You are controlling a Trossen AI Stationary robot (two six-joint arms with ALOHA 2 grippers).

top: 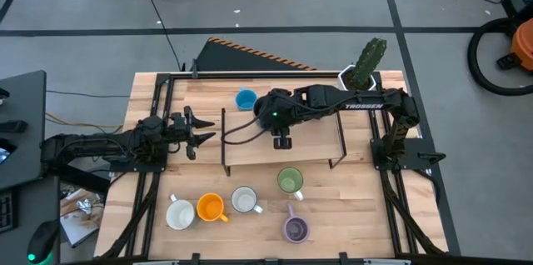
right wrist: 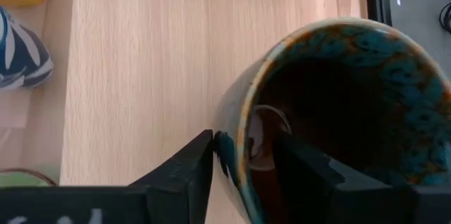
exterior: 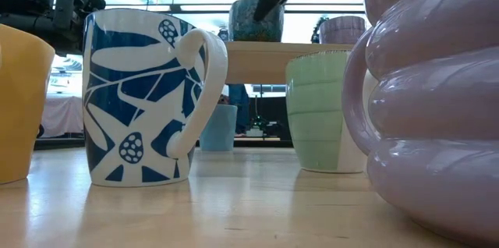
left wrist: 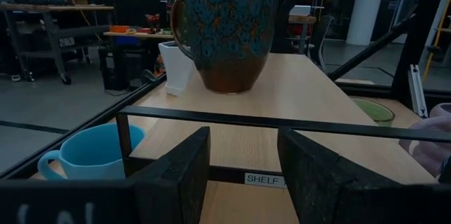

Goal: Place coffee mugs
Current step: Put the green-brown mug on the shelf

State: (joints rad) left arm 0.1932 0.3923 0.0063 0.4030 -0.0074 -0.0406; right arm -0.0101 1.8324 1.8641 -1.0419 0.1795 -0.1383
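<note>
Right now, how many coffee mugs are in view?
8. On the wooden shelf: speckled teal-brown mug at the right gripper, ribbed purple mug. Beyond it: light blue mug. Front: white mug, orange mug, blue-patterned mug, pale green mug, lilac mug. Others may be hidden.
</note>
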